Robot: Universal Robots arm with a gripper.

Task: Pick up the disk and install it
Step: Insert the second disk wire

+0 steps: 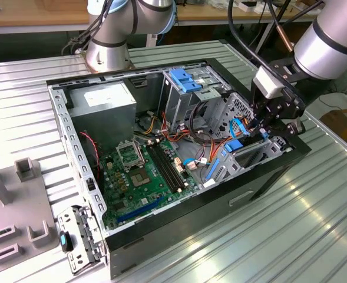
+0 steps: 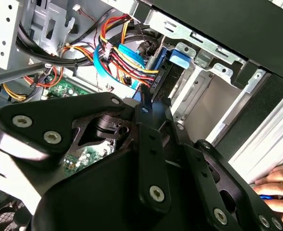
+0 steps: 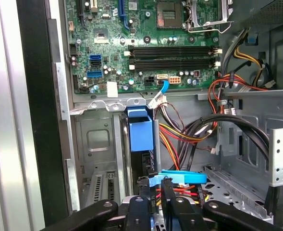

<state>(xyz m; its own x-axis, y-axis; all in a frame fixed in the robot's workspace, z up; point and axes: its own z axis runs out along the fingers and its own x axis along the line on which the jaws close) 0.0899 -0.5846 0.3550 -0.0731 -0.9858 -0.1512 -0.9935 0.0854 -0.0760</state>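
The disk [image 1: 237, 131] stands on edge in the metal drive cage [image 1: 253, 154] at the corner of the open computer case on the exterior view's right. Its blue carrier rail [image 3: 141, 131] and dark edge show in the first wrist view, down between the cage walls. My gripper [image 1: 257, 127] reaches in from above on the exterior view's right and is still part open around the disk's near edge. The black fingers [image 3: 137, 208] sit close together on either side of it. In the second wrist view the finger linkages [image 2: 146, 144] cover most of the disk [image 2: 156, 79].
Orange, red and blue cables [image 3: 179, 139] crowd next to the cage. The motherboard [image 1: 144, 171] lies on the case floor, with the tall bay and its blue bracket [image 1: 185, 79] behind. A person's hand [image 2: 276, 190] rests outside the case. A loose metal bracket [image 1: 79, 236] lies on the table.
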